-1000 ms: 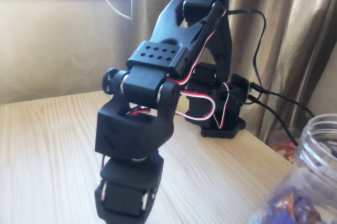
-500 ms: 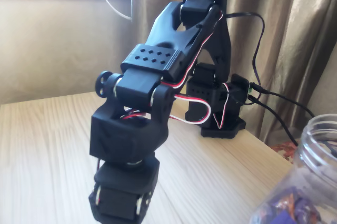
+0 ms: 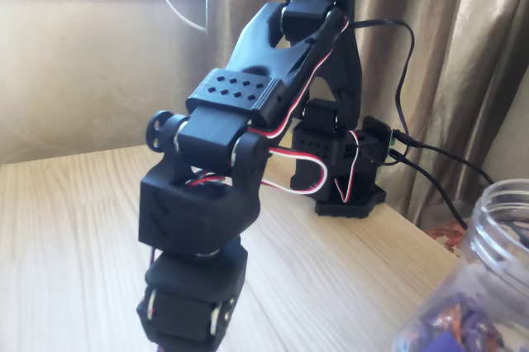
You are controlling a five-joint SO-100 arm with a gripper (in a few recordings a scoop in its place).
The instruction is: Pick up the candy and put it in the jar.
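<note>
A: Status check, nearest items first. What was at the front of the fixed view?

B: The jar (image 3: 488, 278) stood at the lower right corner, cut off by the frame. Its ribbed neck was uncapped, and purple-wrapped sweets (image 3: 450, 331) showed through its clear wall.

A: Were any of those the candy to be moved?

B: That could not be determined. No loose candy lay on the visible part of the tabletop (image 3: 74, 236). It was either below the frame edge or hidden by the arm.

A: State of the claw?

B: Cannot tell. The wrist housing (image 3: 190, 306) ran down to the bottom edge, and the fingers fell below the frame. Whether they were spread, pressed together or pinching a sweet was not shown.

A: And further back?

B: The forearm (image 3: 248, 92) sloped down from the elbow toward the wrist. The base (image 3: 347, 178) sat at the rear of the tabletop, in front of a curtain (image 3: 463, 54), with cables leading off to the right.

A: Progress assessment?

B: Judged as the pick-up stage. The wrist pointed down at the tabletop, well apart from the jar. Carrying to the jar and release apparently remained outstanding.
</note>
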